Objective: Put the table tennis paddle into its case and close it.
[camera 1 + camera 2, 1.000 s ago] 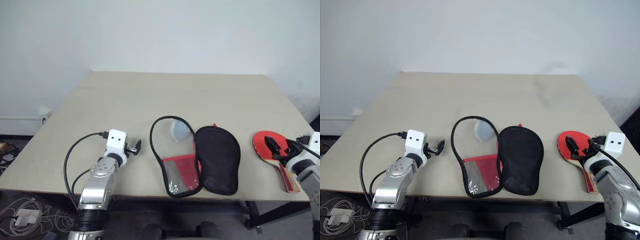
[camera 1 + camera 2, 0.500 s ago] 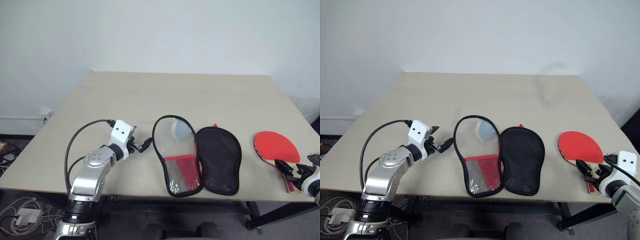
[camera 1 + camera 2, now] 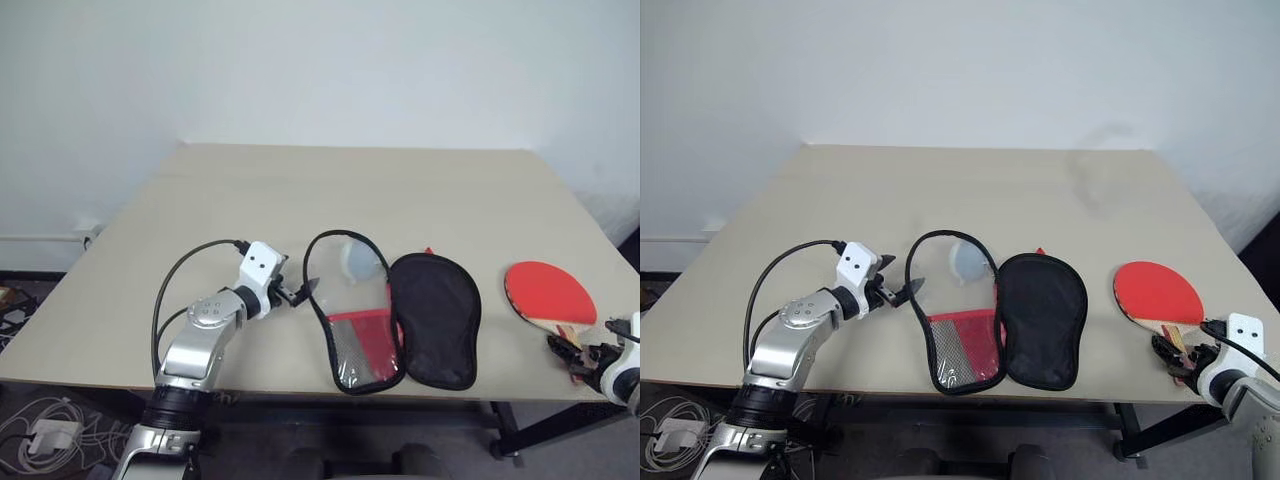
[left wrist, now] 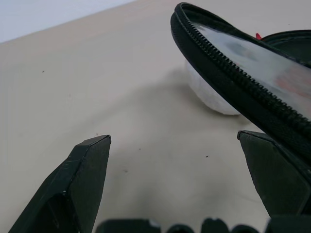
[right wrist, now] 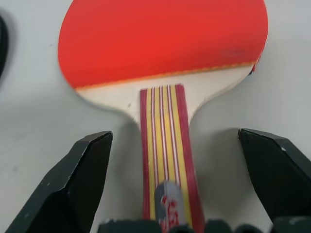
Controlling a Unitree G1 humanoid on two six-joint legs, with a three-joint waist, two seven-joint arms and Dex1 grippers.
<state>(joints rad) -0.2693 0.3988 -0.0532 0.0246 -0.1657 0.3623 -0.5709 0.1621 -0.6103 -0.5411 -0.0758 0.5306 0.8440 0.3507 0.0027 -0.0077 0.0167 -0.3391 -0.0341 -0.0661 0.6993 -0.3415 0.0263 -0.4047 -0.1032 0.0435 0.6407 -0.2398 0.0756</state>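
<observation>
- The rigid table tennis paddle [image 3: 1158, 296], with a round red rubber face and a short striped wooden handle, lies flat near the right edge of the pale beige table [image 3: 350, 190], well apart from the case.
- The soft paddle-shaped case [image 3: 395, 312] lies open near the front edge of the table, the half with the clear window and black zip rim on the left and the black-lined half on the right; a small pale bluish-white lump [image 3: 360, 262] shows under the window.
- The right gripper [image 5: 167, 182] is at the handle end of the paddle; its two black fingers stand apart, one on each side of the handle, and they do not clamp it.
- The left gripper [image 3: 300, 292] is just beside the left zip rim of the case, also with its fingers apart and holding nothing.
- I judge that the step in hand is the grasping of the paddle, so the task is in its early part.
- The next move calls for the right fingers to close on the handle, then to lift the paddle and carry it toward the open case.
- The left gripper probably needs to hold the rim, so that the soft case does not slide.
</observation>
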